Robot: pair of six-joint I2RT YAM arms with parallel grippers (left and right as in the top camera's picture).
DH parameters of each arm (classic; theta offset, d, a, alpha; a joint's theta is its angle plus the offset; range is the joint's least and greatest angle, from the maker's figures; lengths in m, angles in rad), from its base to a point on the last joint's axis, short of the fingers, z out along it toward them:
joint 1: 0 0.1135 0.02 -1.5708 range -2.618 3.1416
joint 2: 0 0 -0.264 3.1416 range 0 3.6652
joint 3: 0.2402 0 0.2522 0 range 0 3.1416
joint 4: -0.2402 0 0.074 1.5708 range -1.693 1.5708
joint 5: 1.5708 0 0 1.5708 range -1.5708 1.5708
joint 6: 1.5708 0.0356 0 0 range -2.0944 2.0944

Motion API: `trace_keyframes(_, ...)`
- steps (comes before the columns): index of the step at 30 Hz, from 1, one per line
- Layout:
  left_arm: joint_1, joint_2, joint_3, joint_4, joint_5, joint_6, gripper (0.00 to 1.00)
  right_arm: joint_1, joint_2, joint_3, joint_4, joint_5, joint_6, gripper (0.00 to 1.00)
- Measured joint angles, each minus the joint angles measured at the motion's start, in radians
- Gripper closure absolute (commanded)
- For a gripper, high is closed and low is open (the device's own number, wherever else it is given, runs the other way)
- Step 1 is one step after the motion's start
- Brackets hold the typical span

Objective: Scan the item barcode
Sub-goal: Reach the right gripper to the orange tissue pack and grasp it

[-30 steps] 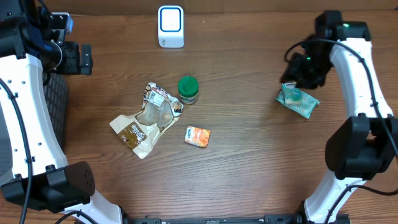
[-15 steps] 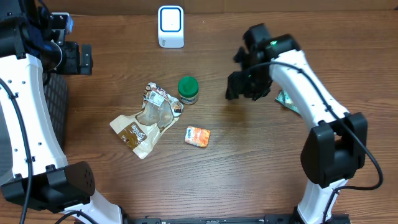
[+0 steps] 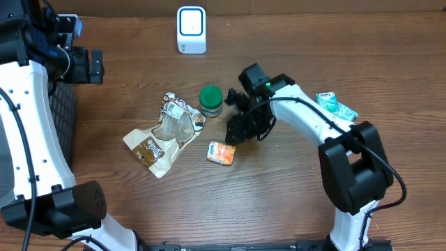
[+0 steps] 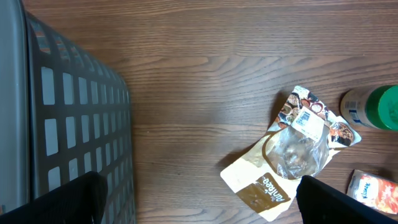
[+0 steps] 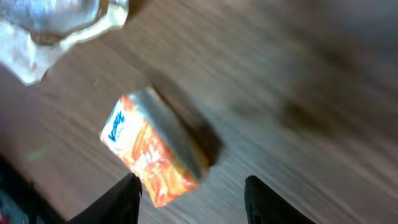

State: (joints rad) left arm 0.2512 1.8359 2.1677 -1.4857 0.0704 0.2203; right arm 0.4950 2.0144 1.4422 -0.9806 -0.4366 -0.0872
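Right pincer swung over from teal pack - now hangs just above orange pack, fingers spread, nothing held. Pack flat on surface, just ahead of fingers. Likely next grab for scanner. Left pincer spread wide, idle.

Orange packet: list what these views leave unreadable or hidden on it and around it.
Orange packet, any barcode: right wrist view motion-blurred, overhead too small, left wrist view crops it.
Right gripper fingertips: hidden under the wrist overhead.
Green-lidded jar label: only partly visible in left wrist view.
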Motion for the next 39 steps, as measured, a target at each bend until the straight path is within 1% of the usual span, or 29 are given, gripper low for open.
trace_keyframes(6, 0.000, 0.000, 0.000, 0.000, 0.000, 0.000, 0.01, 0.011, 0.009, -0.061, 0.049, -0.051, -0.045, 0.51)
trace_keyframes(7, 0.000, 0.000, 0.000, 0.000, 0.000, 0.000, 0.00, 0.011, 0.009, -0.066, 0.058, -0.056, -0.047, 0.53)
trace_keyframes(12, 0.000, 0.000, 0.000, 0.000, 0.000, 0.000, 0.00, 0.011, 0.009, -0.128, 0.135, -0.074, -0.050, 0.58)
trace_keyframes(16, 0.000, 0.000, 0.000, 0.000, 0.000, 0.000, 0.01, 0.011, 0.009, -0.150, 0.166, -0.077, -0.043, 0.64)
trace_keyframes(20, 0.000, 0.000, 0.000, 0.000, 0.000, 0.000, 0.00, 0.011, 0.009, -0.158, 0.180, -0.080, -0.042, 0.72)
trace_keyframes(22, 0.000, 0.000, 0.000, 0.000, 0.000, 0.000, 0.00, 0.011, 0.010, -0.160, 0.194, -0.078, -0.034, 0.73)
trace_keyframes(24, 0.000, 0.000, 0.000, 0.000, 0.000, 0.000, 0.00, 0.011, 0.012, -0.160, 0.200, -0.076, -0.024, 0.78)
trace_keyframes(25, 0.000, 0.000, 0.000, 0.000, 0.000, 0.000, 0.01, 0.011, 0.014, -0.160, 0.201, -0.077, -0.019, 0.82)
trace_keyframes(26, 0.000, 0.000, 0.000, 0.000, 0.000, 0.000, 0.00, 0.011, 0.017, -0.160, 0.203, -0.078, -0.013, 0.89)
trace_keyframes(28, 0.000, 0.000, 0.000, 0.000, 0.000, 0.000, 0.01, 0.011, 0.019, -0.160, 0.202, -0.082, -0.004, 0.96)
trace_keyframes(34, 0.000, 0.000, 0.000, 0.000, 0.000, 0.000, 0.00, 0.009, 0.020, -0.158, 0.190, -0.113, 0.054, 0.96)
trace_keyframes(37, 0.000, 0.000, 0.000, 0.000, 0.000, 0.000, 0.00, 0.000, 0.025, -0.153, 0.185, -0.230, 0.075, 0.96)
trace_keyframes(39, 0.000, 0.000, 0.000, 0.000, 0.000, 0.000, 0.01, -0.014, 0.027, -0.136, 0.187, -0.348, 0.080, 0.96)
